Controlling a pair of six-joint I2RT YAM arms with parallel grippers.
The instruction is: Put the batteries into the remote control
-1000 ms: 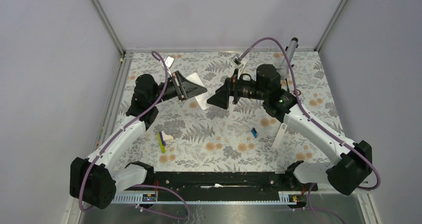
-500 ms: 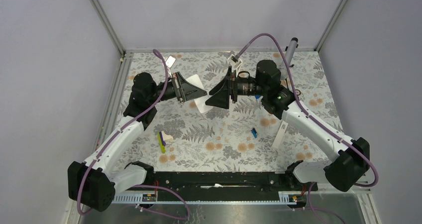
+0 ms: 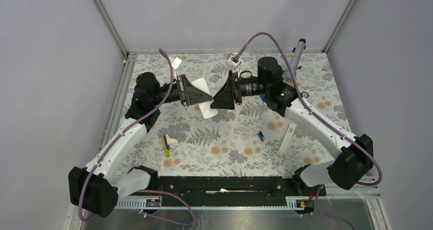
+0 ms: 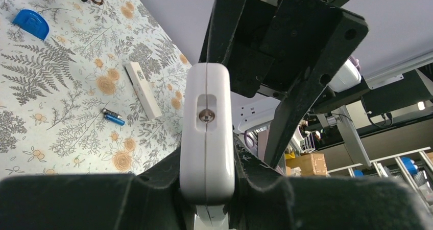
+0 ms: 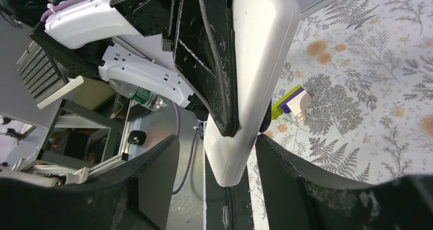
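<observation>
The light-grey remote control (image 4: 207, 138) is held up above the mat, clamped edge-on in my left gripper (image 4: 207, 175); a screw shows in its upper edge. From above, the remote control (image 3: 208, 109) hangs between the two grippers, with my left gripper (image 3: 198, 93) on its left. My right gripper (image 3: 219, 97) faces it. In the right wrist view, the remote control (image 5: 255, 61) has its lower end between my right gripper's (image 5: 217, 153) open jaws, with a gap on each side. A blue battery (image 3: 260, 136) lies on the mat; the left wrist view shows this battery (image 4: 115, 120) with a darker stub against it.
A slim white bar (image 3: 287, 137) lies right of the battery. A blue cap (image 4: 30, 24) sits further back. A yellow-green piece (image 3: 166, 144) lies front left on the floral mat (image 3: 230, 153). A grey tube (image 3: 297, 48) leans in the back right corner.
My right gripper has moved left up to the remote control, and its jaws have narrowed around its end. My left gripper keeps its hold and has barely shifted.
</observation>
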